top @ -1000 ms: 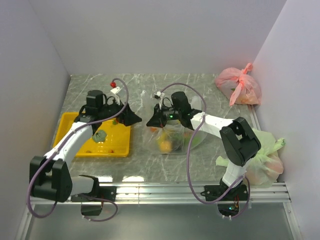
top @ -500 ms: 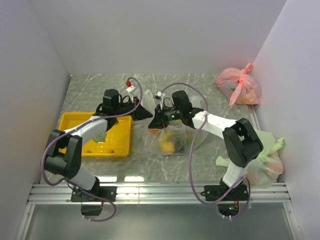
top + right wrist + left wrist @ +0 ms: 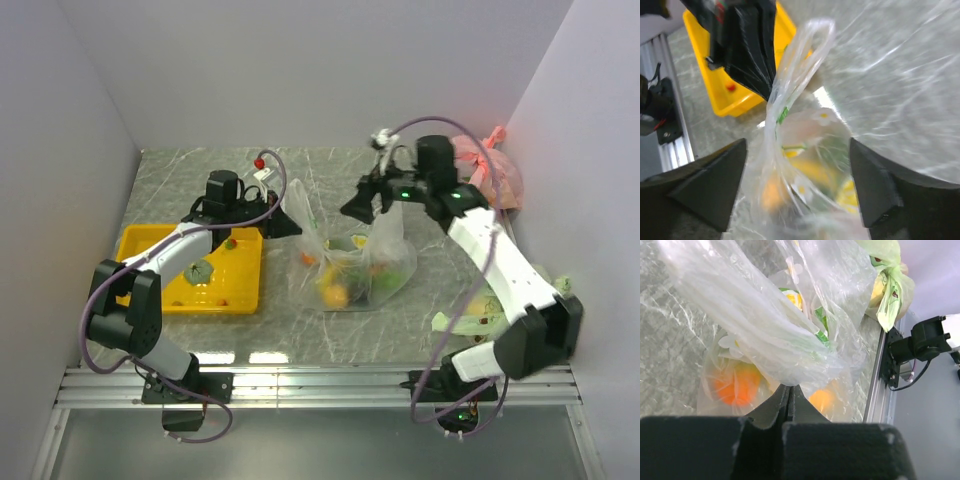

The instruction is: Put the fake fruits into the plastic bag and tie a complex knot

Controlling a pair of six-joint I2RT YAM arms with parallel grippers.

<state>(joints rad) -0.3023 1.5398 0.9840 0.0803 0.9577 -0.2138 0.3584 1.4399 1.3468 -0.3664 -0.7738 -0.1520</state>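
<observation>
Left hand (image 3: 289,227) between tray (image 3: 135,243), plastic bag (image 3: 352,268)

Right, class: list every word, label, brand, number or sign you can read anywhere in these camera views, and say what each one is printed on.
No text can be read in any view.
plastic bag: pale flower shapes and green marks are printed on the film, but no letters can be made out.
yellow tray: no lettering shows.
pink bag: no lettering shows.
</observation>
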